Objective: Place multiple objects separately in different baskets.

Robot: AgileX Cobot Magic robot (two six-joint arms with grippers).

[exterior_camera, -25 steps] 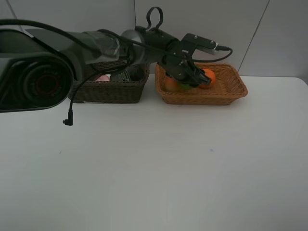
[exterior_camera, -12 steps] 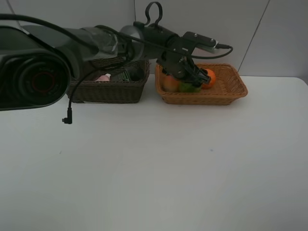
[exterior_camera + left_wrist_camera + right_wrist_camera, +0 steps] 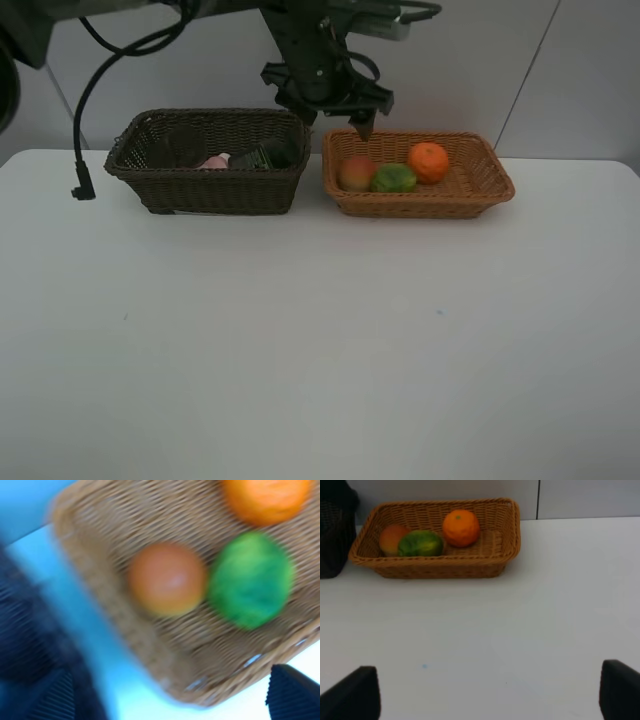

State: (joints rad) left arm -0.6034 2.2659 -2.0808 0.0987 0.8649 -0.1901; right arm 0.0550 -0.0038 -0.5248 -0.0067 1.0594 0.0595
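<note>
The light tan basket (image 3: 470, 190) holds the red-yellow peach (image 3: 357, 172), the green oval fruit (image 3: 394, 178) and the orange (image 3: 428, 162). The dark brown basket (image 3: 205, 190) holds the pink squeeze bottle (image 3: 213, 161) and the dark green pump bottle (image 3: 258, 158); the mauve cup is not clear. My left gripper (image 3: 335, 112) hangs open and empty above the tan basket's left end. The left wrist view shows its open fingertips (image 3: 292, 692) over the peach (image 3: 167, 578), green fruit (image 3: 250, 580) and orange (image 3: 267, 497). My right gripper (image 3: 485, 695) is open and empty over bare table, facing the tan basket (image 3: 435, 565).
The white table (image 3: 320, 350) spreads in front of both baskets. A black cable (image 3: 85, 120) hangs from the left arm beside the dark basket. A wall stands close behind the baskets. The dark basket's edge shows in the right wrist view (image 3: 332, 530).
My left arm has risen out of the tan basket and pulled back left. The green fruit, which the gripper had covered, now lies free between the peach and the orange.
</note>
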